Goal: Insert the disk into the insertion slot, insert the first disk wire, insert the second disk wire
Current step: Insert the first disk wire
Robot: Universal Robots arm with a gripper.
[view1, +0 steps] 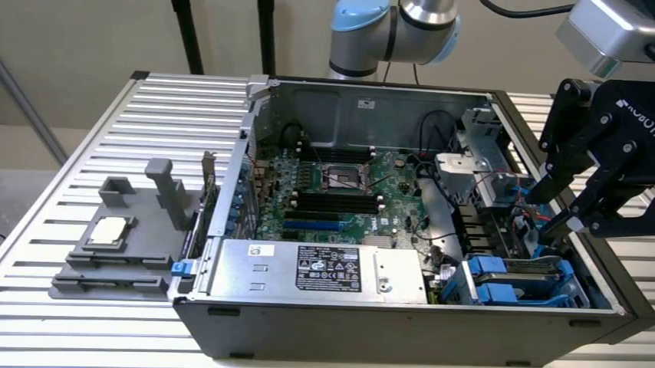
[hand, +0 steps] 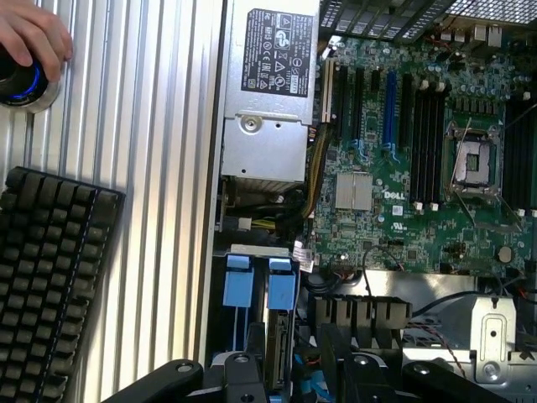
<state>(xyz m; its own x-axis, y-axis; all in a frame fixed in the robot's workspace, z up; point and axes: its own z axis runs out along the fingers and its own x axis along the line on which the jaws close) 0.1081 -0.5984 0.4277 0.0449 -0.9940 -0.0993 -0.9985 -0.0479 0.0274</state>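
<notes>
A big ribbed metal table [view1: 92,153] is holding an open computer case [view1: 409,326]. The robot arm [view1: 399,31] is reaching over the back of the case. Inside, a green board [view1: 348,192] is lying flat, and a silver power box [view1: 317,268] is sitting along the front wall. A black keyboard [hand: 50,285] is resting on the table.

The black gripper [view1: 548,215] is hanging over the corner of the case at the exterior view's right, pointing down, just above the insertion slot [view1: 568,280]. Its two fingers are standing apart, and I am seeing nothing pinched between them.

The disk [hand: 278,336] is lying inside the insertion slot, with its blue tabs showing. A person's hand [hand: 33,34] is resting on a round knob [hand: 21,84] with a glowing blue ring.
</notes>
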